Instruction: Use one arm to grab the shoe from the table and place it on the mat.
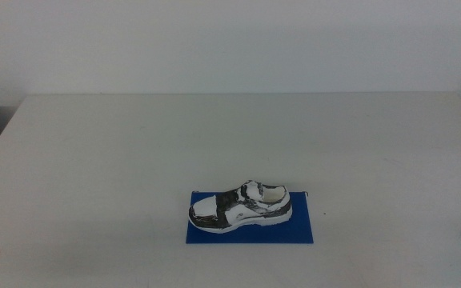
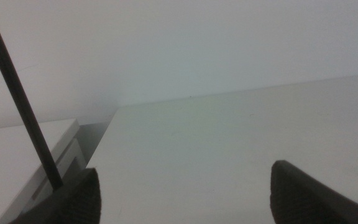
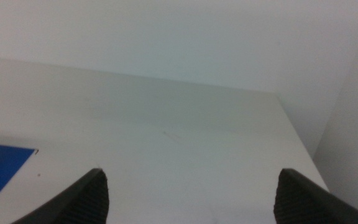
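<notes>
Shoe (image 1: 239, 206), small white-and-black patterned sneaker, lying flat on thin deep-blue rectangular mat (image 1: 250, 231) at near centre of plain white worktop (image 1: 134, 152); placement looking done. Left end effector (image 2: 185, 193) and right end effector (image 3: 191, 196) both hanging spread apart, holding nothing, well clear.

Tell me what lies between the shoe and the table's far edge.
Nothing: in the middle view the stretch from the shoe, resting on the mat, to the far edge of the table is bare white tabletop.
</notes>
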### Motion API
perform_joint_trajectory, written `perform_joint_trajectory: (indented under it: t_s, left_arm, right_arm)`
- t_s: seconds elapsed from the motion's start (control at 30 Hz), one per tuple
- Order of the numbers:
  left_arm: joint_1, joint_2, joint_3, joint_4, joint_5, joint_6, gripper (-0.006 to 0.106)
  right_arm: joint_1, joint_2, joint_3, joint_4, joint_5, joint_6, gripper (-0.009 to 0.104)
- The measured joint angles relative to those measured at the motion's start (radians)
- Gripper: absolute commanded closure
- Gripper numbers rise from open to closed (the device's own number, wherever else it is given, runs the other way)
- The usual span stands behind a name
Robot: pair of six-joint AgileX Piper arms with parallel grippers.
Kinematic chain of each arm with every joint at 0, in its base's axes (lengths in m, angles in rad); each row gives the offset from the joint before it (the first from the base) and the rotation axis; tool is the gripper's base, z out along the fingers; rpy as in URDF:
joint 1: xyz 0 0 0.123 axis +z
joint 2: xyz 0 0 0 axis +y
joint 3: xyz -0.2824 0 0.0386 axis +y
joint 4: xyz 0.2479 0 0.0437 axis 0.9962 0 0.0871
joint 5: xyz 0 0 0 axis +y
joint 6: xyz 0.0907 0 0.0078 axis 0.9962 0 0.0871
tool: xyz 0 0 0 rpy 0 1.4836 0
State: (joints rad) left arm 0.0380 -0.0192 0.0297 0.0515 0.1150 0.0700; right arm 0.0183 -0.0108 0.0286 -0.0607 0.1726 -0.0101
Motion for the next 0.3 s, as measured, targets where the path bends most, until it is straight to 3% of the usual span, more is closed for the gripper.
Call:
perform_joint_trajectory:
  t_s: [0.3]
  left_arm:
    - [0.0, 0.0, 0.0, 0.0, 0.0, 0.0, 0.007]
  right_arm:
    - [0.0, 0.0, 0.0, 0.002, -0.044, 0.0, 0.009]
